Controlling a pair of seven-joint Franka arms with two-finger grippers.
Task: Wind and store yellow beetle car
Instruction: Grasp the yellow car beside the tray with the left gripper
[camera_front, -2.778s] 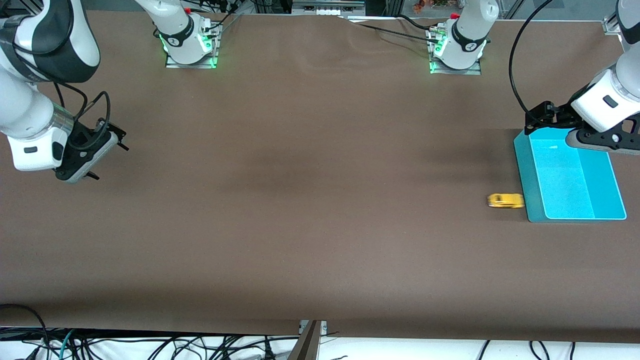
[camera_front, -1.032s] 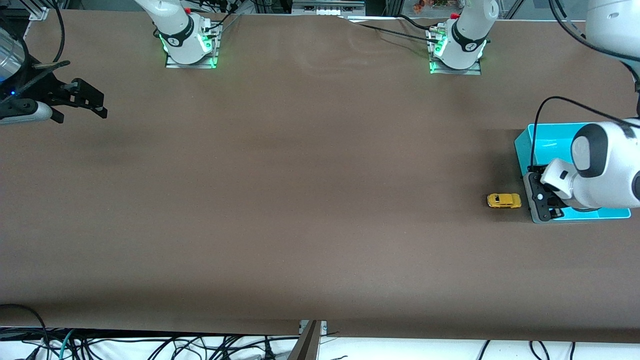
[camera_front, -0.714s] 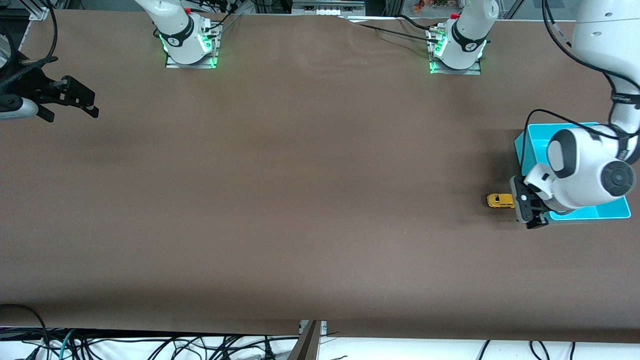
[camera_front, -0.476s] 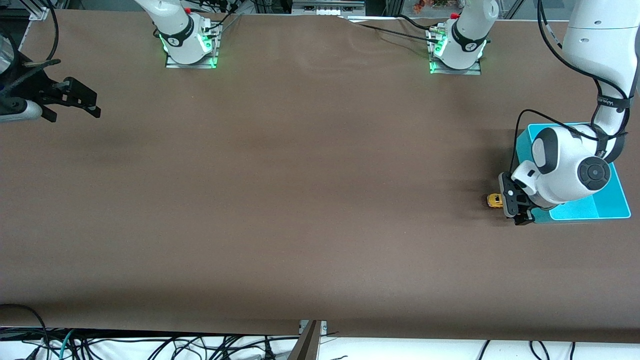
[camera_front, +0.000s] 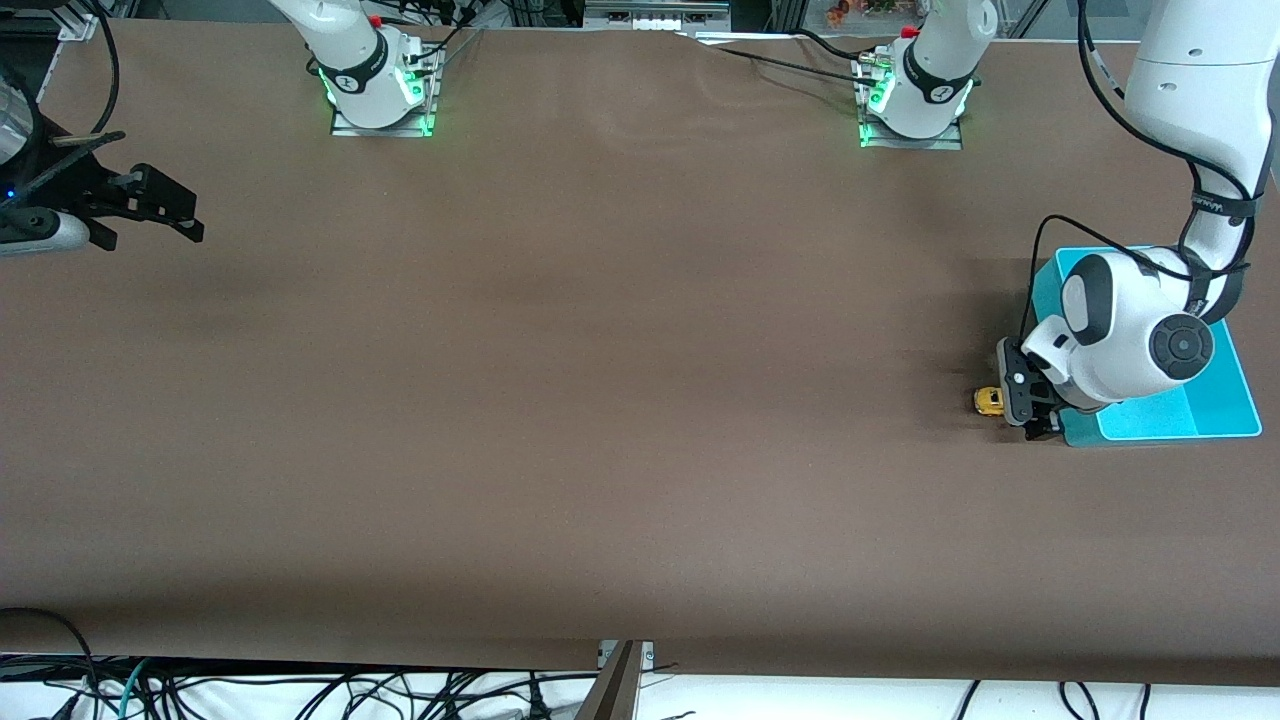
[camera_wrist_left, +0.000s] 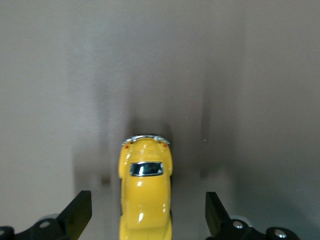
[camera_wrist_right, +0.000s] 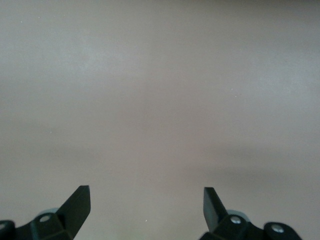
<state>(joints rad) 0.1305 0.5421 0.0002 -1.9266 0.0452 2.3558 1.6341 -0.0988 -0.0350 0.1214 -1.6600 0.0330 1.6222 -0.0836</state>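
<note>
The yellow beetle car stands on the brown table beside the teal bin, toward the left arm's end. My left gripper is low over the car and hides most of it. In the left wrist view the car lies between my open fingers, with clear gaps on both sides. My right gripper is open and empty, up over the right arm's end of the table. The right wrist view shows only bare table between its fingertips.
The left arm's wrist and cable hang over the teal bin's wall and hide much of its inside. The two arm bases stand along the table's edge farthest from the front camera.
My left gripper has swung from over the teal bin down and across to the yellow car and now straddles it. The right arm rose earlier and now holds nearly still.
</note>
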